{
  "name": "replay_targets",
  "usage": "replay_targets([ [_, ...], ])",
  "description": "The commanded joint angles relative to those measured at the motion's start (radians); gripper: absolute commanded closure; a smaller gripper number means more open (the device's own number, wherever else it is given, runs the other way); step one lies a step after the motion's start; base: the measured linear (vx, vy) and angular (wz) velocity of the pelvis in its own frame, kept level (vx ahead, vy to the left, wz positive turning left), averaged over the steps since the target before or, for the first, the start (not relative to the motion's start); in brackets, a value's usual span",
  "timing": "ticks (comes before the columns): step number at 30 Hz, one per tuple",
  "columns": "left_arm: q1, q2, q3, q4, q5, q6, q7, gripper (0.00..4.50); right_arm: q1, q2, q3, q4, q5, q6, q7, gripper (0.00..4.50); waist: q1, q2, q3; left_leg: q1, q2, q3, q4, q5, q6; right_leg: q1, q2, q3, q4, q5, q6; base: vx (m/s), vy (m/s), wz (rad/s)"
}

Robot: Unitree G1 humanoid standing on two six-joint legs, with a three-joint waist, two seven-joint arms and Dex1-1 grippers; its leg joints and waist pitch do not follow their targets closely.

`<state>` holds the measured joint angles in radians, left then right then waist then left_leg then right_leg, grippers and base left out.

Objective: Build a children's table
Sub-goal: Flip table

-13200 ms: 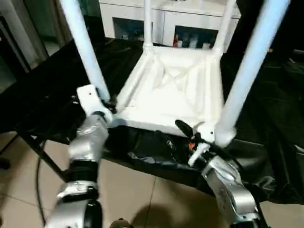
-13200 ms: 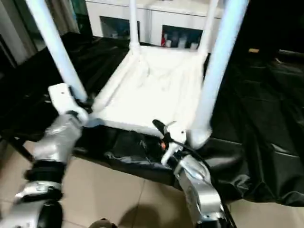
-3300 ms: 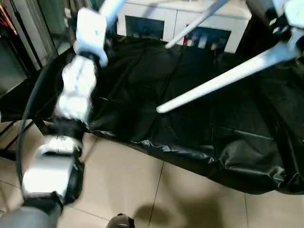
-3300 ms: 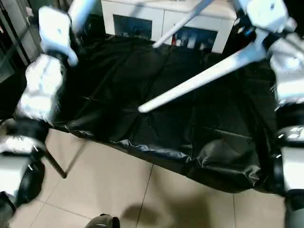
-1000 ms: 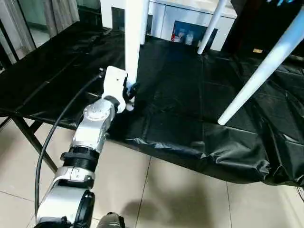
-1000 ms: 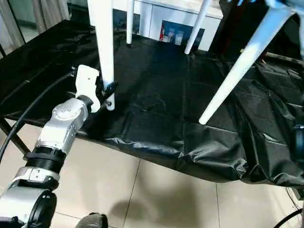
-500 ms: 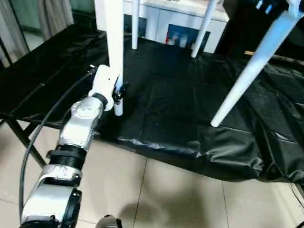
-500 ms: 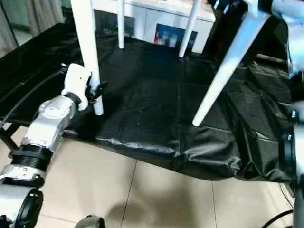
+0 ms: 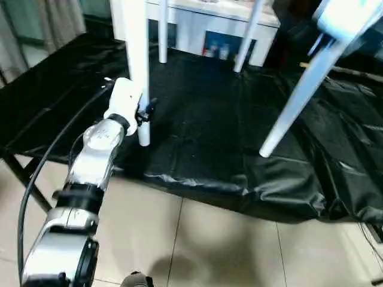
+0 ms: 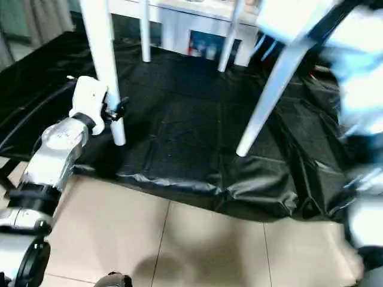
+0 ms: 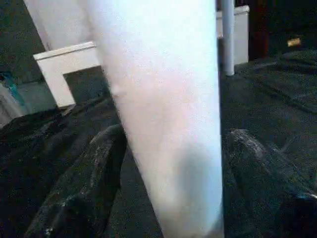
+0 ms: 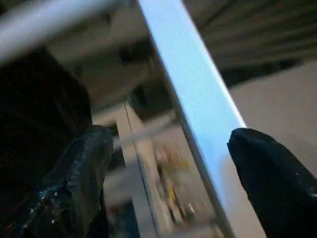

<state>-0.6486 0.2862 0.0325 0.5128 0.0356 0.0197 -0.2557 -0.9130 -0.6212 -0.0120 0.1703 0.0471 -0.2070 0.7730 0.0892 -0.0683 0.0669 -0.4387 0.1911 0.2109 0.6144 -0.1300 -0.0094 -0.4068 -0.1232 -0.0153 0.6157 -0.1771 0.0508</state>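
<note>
The children's table stands with its legs down on a black-covered surface [image 9: 203, 119]; its top is out of view above. The near-left leg [image 9: 139, 72] is upright with its foot on the sheet. My left gripper [image 9: 145, 113] is low on that leg, open, with one black finger [image 11: 84, 188] on each side and dark gaps beside the tube. The near-right leg [image 9: 299, 95] slants, its foot at the sheet's front. My right gripper [image 12: 171, 135] is high on it, open, with the tube between its fingers, close to one of them. Two far legs [image 9: 162, 36] [image 9: 248, 36] stand at the back.
A white cabinet [image 9: 203, 30] with glass doors stands behind the black-covered surface. The sheet hangs crumpled over the front edge [image 9: 281, 191]. Tiled floor [image 9: 209, 245] lies in front. A black cable [image 9: 48, 161] runs along my left arm.
The camera has shifted a little. The left gripper stays low on the near-left leg. The right arm's blurred white housing has come into the top right of the eye views.
</note>
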Motion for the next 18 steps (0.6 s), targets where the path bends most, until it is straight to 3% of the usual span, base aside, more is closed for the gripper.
replay_targets([
  [1,0.030,0.006,0.023,-0.030,0.005,-0.045,0.040,0.94,0.022,0.010,-0.051,-0.092,0.084,0.033,0.004,0.51,0.003,0.029,-0.084,0.066,0.032,-0.035,-0.095,-0.529,-0.077,0.004,-0.001,-0.003,-0.065,-0.224,-0.156,0.000,0.000,0.00],
  [2,0.054,0.013,0.032,-0.041,0.012,-0.074,0.065,0.94,0.055,0.024,-0.057,-0.153,0.138,0.075,-0.001,0.51,0.003,0.028,-0.084,0.067,0.032,-0.036,-0.097,-0.533,-0.078,0.004,-0.001,-0.003,-0.068,-0.232,-0.147,0.000,0.000,0.00],
  [4,0.064,0.017,0.038,-0.045,0.013,-0.079,0.074,0.94,0.076,0.029,-0.058,-0.185,0.161,0.101,-0.005,0.51,0.002,0.028,-0.083,0.068,0.031,-0.036,-0.099,-0.543,-0.084,0.003,0.001,-0.003,-0.070,-0.248,-0.139,0.000,0.000,0.00],
  [7,0.099,0.037,0.042,-0.050,0.024,-0.062,0.068,0.94,0.191,0.049,-0.052,-0.292,0.214,0.201,-0.009,0.51,0.005,0.029,-0.079,0.071,0.031,-0.039,-0.105,-0.573,-0.103,-0.001,-0.001,-0.002,-0.077,-0.294,-0.120,0.000,0.000,0.00],
  [10,0.114,0.051,0.045,-0.049,0.028,-0.040,0.066,0.94,0.329,0.069,-0.018,-0.327,0.178,0.261,-0.035,0.51,0.004,0.029,-0.078,0.075,0.029,-0.043,-0.106,-0.625,-0.126,-0.009,-0.004,-0.003,-0.086,-0.376,-0.107,0.000,0.000,0.00],
  [11,0.115,0.052,0.046,-0.049,0.028,-0.040,0.068,0.94,0.336,0.071,-0.017,-0.328,0.177,0.263,-0.038,0.51,0.003,0.028,-0.077,0.074,0.027,-0.044,-0.106,-0.632,-0.131,-0.010,-0.006,-0.003,-0.090,-0.395,-0.102,0.000,0.000,0.00],
  [12,0.125,0.064,0.053,-0.050,0.031,-0.038,0.077,0.94,0.442,0.109,-0.004,-0.323,0.170,0.284,-0.081,0.51,0.002,0.028,-0.078,0.071,0.027,-0.045,-0.106,-0.634,-0.133,-0.009,-0.006,-0.003,-0.090,-0.400,-0.099,0.000,0.000,0.00],
  [14,0.136,0.075,0.058,-0.056,0.029,-0.042,0.078,0.94,0.534,0.147,0.003,-0.305,0.157,0.290,-0.125,0.51,0.001,0.034,-0.073,0.072,0.025,-0.048,-0.110,-0.673,-0.135,-0.016,-0.007,-0.005,-0.102,-0.443,-0.091,0.000,0.000,0.00],
  [16,0.151,0.077,0.063,-0.072,0.014,-0.054,0.066,0.94,0.599,0.171,0.002,-0.307,0.166,0.307,-0.160,0.51,-0.003,0.028,-0.077,0.065,0.024,-0.055,-0.113,-0.676,-0.135,-0.004,-0.009,-0.011,-0.098,-0.462,-0.087,-0.007,0.012,-0.10],
  [17,0.175,0.065,0.075,-0.108,-0.035,-0.064,0.024,0.94,0.658,0.194,-0.003,-0.332,0.192,0.341,-0.183,0.51,-0.002,0.030,-0.078,0.056,0.023,-0.058,-0.115,-0.640,-0.128,0.004,-0.012,-0.010,-0.094,-0.441,-0.091,-0.013,0.023,-0.20],
  [18,0.203,0.045,0.089,-0.153,-0.097,-0.069,-0.022,0.94,0.695,0.220,-0.020,-0.345,0.219,0.372,-0.209,0.51,0.001,0.036,-0.073,0.057,0.025,-0.056,-0.119,-0.642,-0.124,-0.001,-0.014,-0.009,-0.098,-0.445,-0.097,0.000,0.000,0.00],
])
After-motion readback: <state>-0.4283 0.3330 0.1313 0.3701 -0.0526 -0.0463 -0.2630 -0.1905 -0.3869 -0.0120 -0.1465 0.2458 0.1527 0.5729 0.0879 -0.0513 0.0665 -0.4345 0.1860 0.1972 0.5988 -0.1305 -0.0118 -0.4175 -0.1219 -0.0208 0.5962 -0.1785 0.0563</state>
